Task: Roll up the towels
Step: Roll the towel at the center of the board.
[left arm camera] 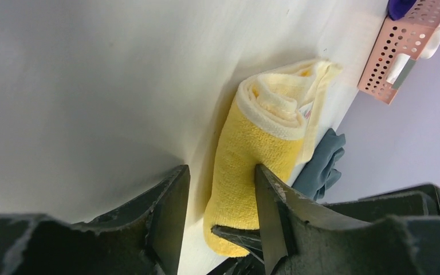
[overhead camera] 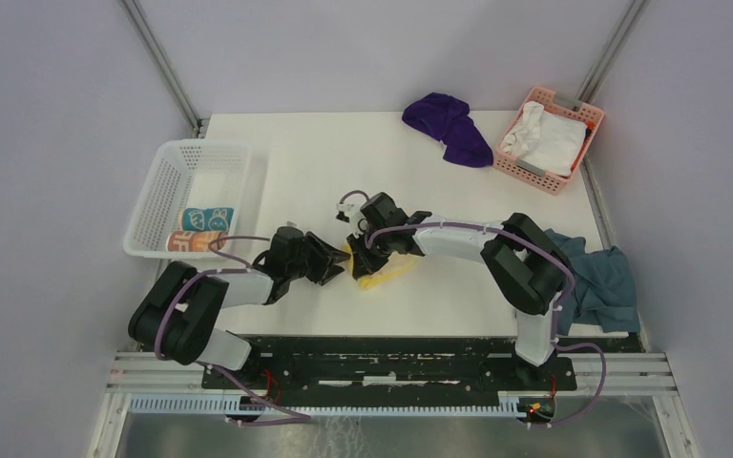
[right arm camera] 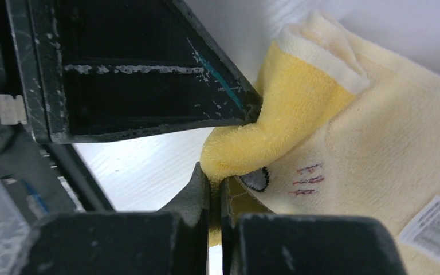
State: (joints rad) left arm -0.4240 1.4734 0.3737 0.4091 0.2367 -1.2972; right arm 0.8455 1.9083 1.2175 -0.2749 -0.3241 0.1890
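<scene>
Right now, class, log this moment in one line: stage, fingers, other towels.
stage: rolling yellow towel | right fingers: shut on it | left fingers: open beside roll | white basket: two rolled towels | purple towel: unrolled

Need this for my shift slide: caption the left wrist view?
Rolled yellow towel on the table, open left fingers at its near end, pink basket beyond.
</scene>
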